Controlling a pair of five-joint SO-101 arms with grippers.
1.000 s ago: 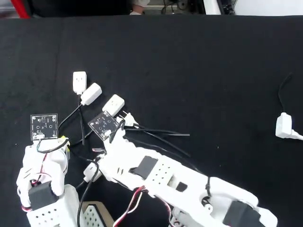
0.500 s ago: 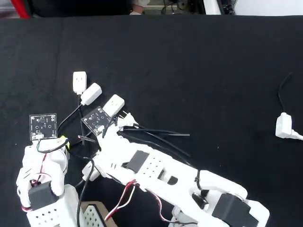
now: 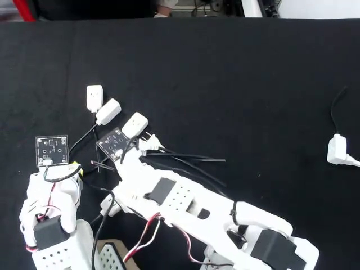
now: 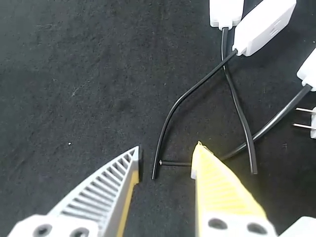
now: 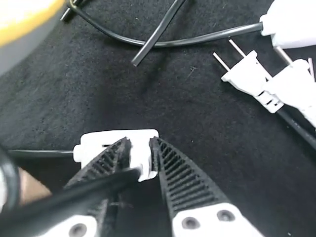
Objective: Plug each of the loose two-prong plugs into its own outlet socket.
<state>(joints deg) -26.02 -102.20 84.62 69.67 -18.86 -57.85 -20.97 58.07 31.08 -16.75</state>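
While I watch wrist feeds: right gripper (image 5: 139,142) nearly closed, fingers pinching white plug at white socket block (image 5: 98,145), block lying on black cloth (image 5: 148,98). Loose two-prong plugs (image 5: 244,74) lie near, unplugged. Left gripper (image 4: 168,146) partly open, holding nothing, over black cable (image 4: 170,118); white sockets (image 4: 264,24) beyond.

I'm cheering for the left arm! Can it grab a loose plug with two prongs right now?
Probably not easily. The right arm lies close beside the two-prong plug, and black cords cross between that plug and the open left gripper.
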